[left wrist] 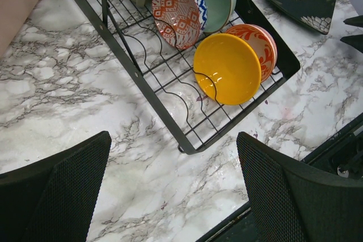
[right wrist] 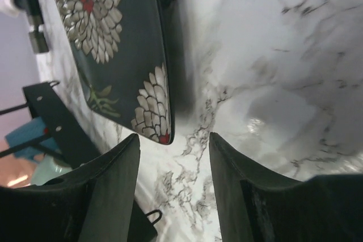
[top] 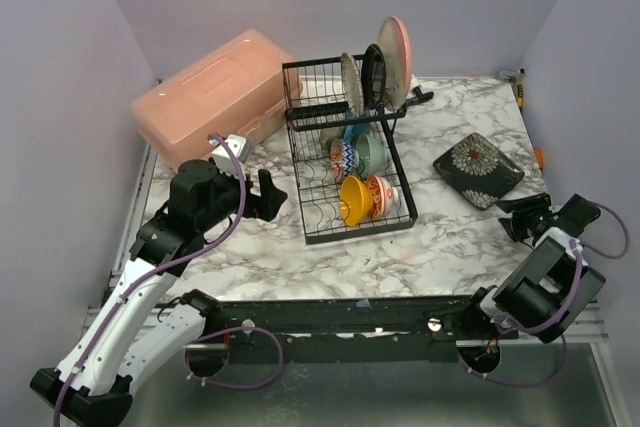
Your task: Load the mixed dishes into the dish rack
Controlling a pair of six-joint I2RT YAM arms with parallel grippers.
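Nearly done: ceramic bowls (top: 352,199) and upright plates (top: 397,52) fill the black wire dish rack (top: 355,234). Only the dark square flower-patterned plate (top: 478,169) still lies on the marble table (top: 440,247), at the rack's three o'clock. My right gripper (top: 515,219) sits near it, jaws apart and empty. My left gripper (top: 270,195) gapes wide, empty.

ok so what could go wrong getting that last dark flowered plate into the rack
The dark floral plate lies flat on the marble table; the open right claw may only catch its thin rim and slip off.
A missed pinch could shove it toward the table's right edge.
Slotting it in could knock the pink plate standing upright in the dish rack.
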